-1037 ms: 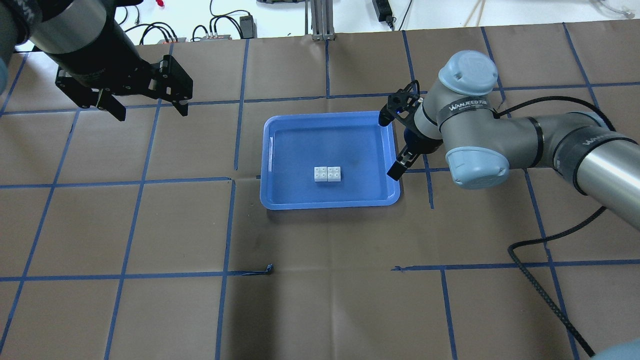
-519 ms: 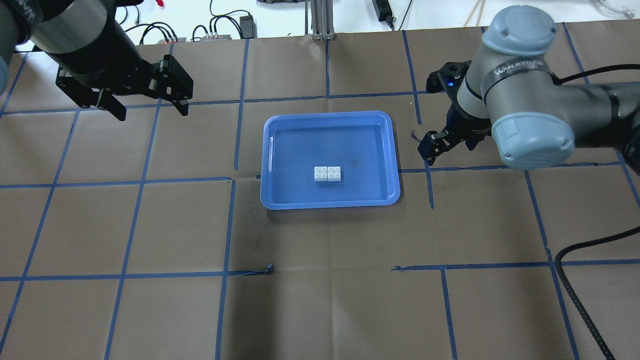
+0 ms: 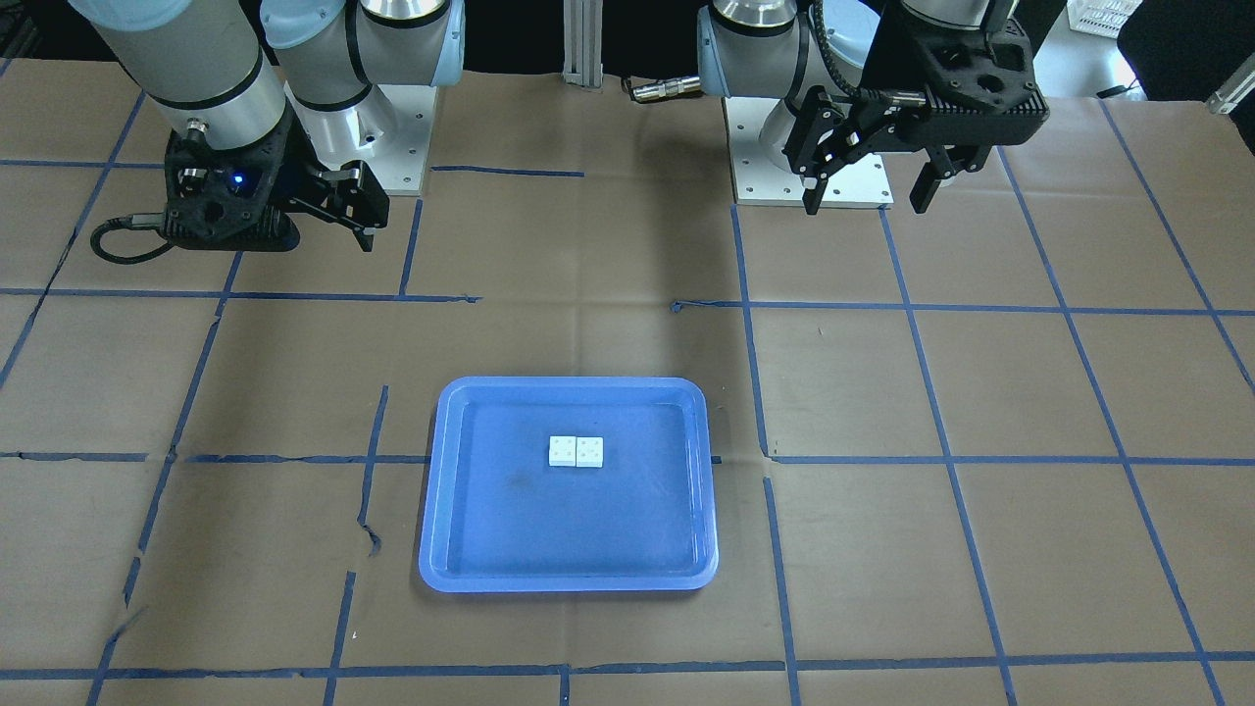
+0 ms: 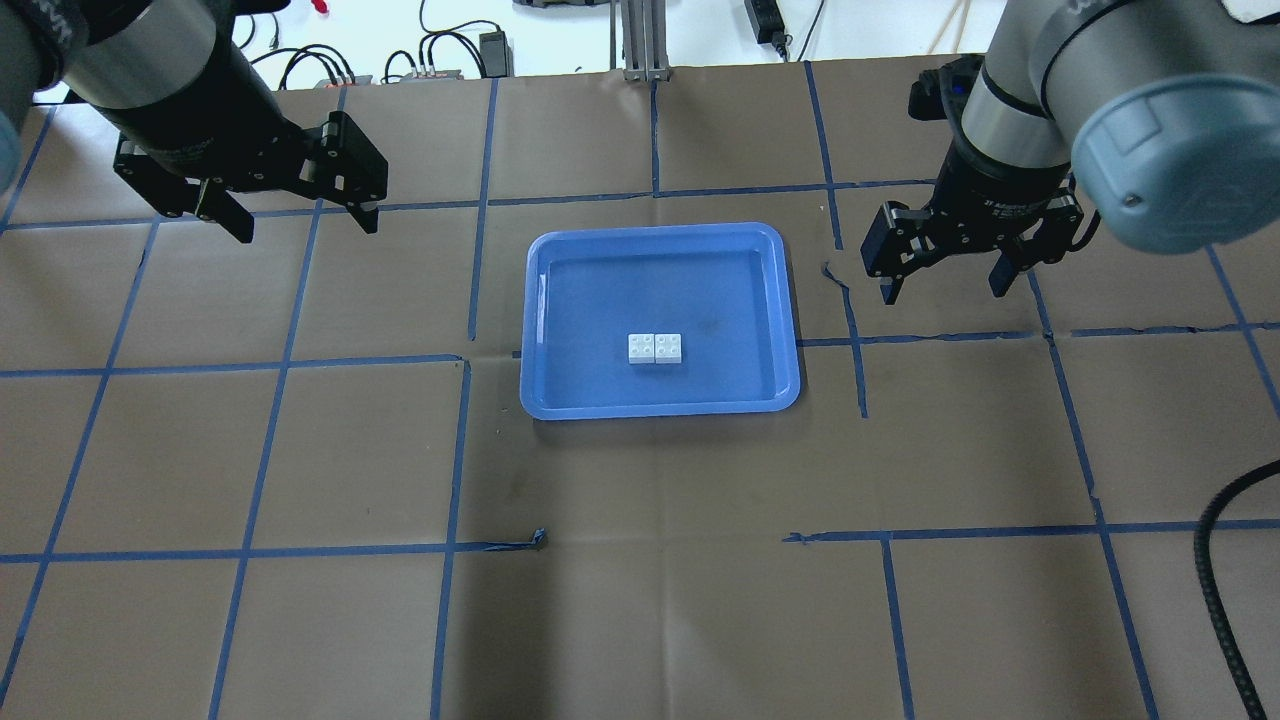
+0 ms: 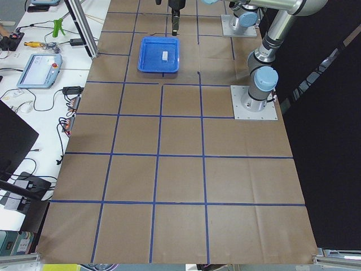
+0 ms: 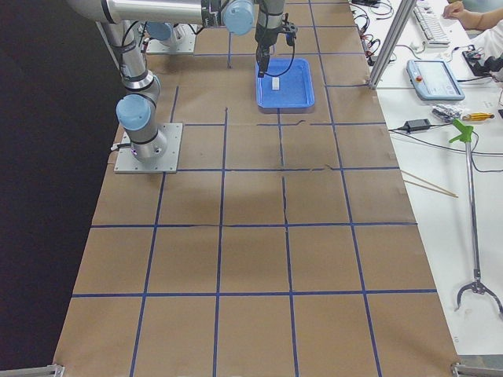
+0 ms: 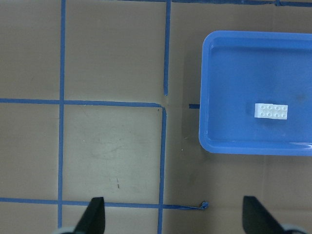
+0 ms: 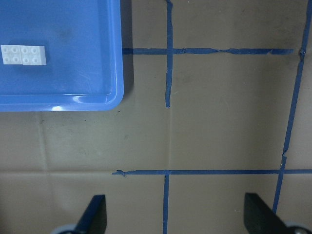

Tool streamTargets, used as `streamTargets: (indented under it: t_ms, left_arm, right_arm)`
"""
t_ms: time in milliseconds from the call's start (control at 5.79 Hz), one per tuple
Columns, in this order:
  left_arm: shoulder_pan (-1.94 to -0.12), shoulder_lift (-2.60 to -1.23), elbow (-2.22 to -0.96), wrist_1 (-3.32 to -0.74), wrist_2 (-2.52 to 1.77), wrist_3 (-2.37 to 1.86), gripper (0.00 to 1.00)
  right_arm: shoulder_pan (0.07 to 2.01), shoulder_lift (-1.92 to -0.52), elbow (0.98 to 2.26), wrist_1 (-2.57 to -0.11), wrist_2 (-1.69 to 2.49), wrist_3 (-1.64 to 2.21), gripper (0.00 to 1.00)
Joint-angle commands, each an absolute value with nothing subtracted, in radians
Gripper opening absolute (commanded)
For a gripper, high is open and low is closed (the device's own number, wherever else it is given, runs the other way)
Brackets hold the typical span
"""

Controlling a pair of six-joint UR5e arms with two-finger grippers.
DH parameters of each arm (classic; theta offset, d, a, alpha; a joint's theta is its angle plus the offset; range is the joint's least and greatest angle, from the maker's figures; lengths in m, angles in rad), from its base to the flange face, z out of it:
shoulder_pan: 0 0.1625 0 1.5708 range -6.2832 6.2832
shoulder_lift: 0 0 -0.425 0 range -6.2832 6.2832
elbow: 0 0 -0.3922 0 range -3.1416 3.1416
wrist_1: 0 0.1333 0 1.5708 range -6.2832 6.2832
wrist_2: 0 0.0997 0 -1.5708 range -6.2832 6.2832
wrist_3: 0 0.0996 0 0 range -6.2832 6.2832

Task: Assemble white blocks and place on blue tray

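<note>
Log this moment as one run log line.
white blocks: side by side, touching, in blue tray | left end effector: open, empty, clear of tray | right end effector: open, empty, clear of tray

Joined white blocks lie in the blue tray while the left tool gapes.

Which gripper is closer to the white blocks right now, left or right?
Right. The right gripper hangs just outside the blue tray on its right side, fairly near the white blocks; the left gripper is farther away, well off the tray's left side.
</note>
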State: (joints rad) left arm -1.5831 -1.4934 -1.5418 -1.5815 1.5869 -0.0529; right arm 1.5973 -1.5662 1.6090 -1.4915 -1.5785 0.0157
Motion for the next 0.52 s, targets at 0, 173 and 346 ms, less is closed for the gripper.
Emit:
streamTargets:
  t_ms: [0, 173, 346]
  left_arm:
    - [-1.580, -1.493, -1.543, -1.577, 1.591, -0.051, 0.99]
    - [-1.582, -1.494, -1.542, -1.575, 1.586, -0.052, 0.99]
    - [-1.580, -1.496, -1.542, -1.574, 1.586, -0.055, 0.99]
  right_arm:
    - [1.602, -1.572, 1.582, -1.488, -1.578, 0.009, 1.00]
    - [1.601, -1.572, 1.580, -1.503, -1.577, 0.018, 1.00]
    - [1.595, -1.580, 1.578, -1.506, -1.588, 0.012, 1.00]
